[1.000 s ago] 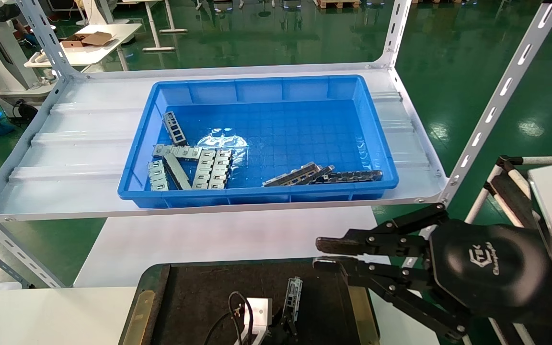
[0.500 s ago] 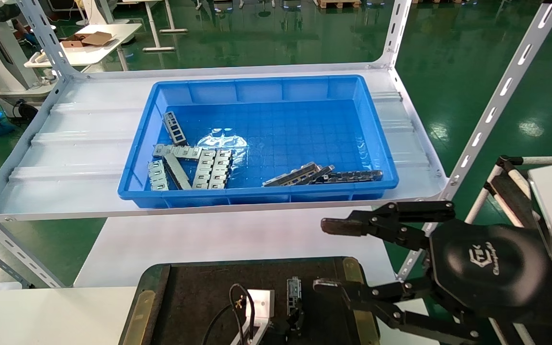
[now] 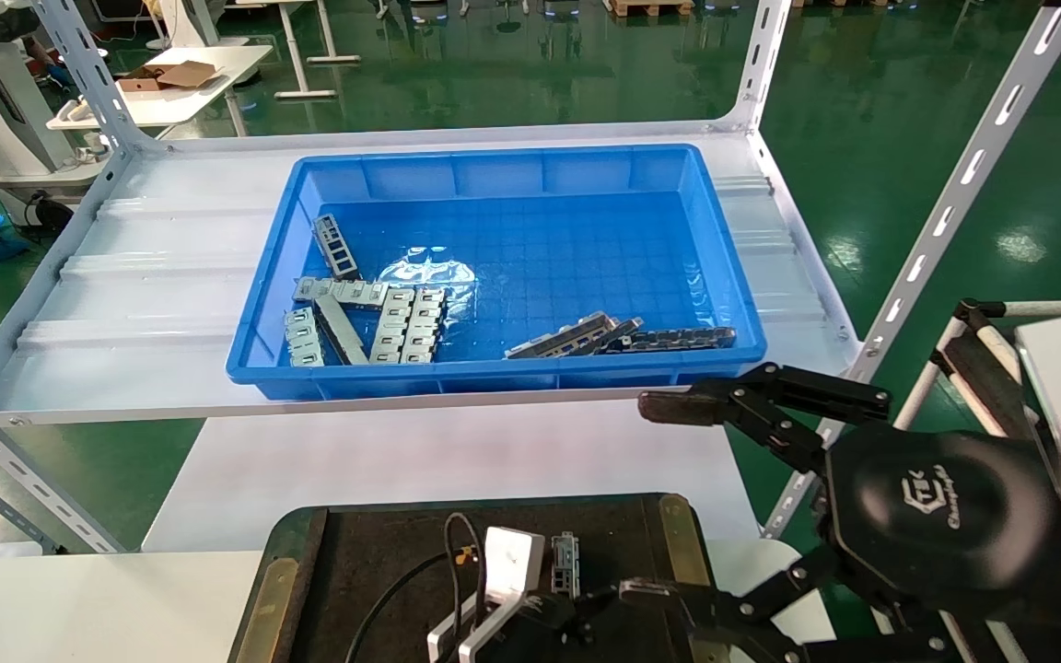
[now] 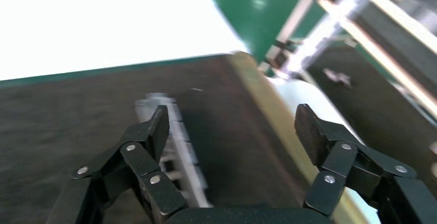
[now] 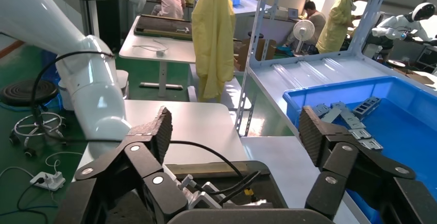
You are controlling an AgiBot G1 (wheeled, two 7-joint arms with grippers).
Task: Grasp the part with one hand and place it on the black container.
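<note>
The part [image 3: 565, 564], a slim grey channel strip with cutouts, lies on the black container [image 3: 383, 552] at the bottom of the head view. My left gripper [image 3: 560, 615] is open just in front of it. In the left wrist view the left gripper [image 4: 232, 123] stands wide over the tray [image 4: 77, 110], and the part [image 4: 178, 136] lies close beside one finger [image 4: 157, 126]. My right gripper [image 3: 655, 497] is open wide and empty, past the tray's right edge. In its own view the right gripper [image 5: 234, 126] looks over the tray's rim [image 5: 260, 168].
A blue bin [image 3: 724, 276] stands on the white shelf [image 3: 125, 304] behind. It holds several grey strips [image 3: 355, 313], mostly at the front left, and a dark chain-like strip [image 3: 678, 339]. A slotted shelf post [image 3: 945, 212] rises at the right. A brass edge strip [image 3: 678, 534] borders the tray.
My right gripper has opened from nearly shut to wide open. My left wrist has come forward into view, and the part has gone from tilted to lying straight on the tray.
</note>
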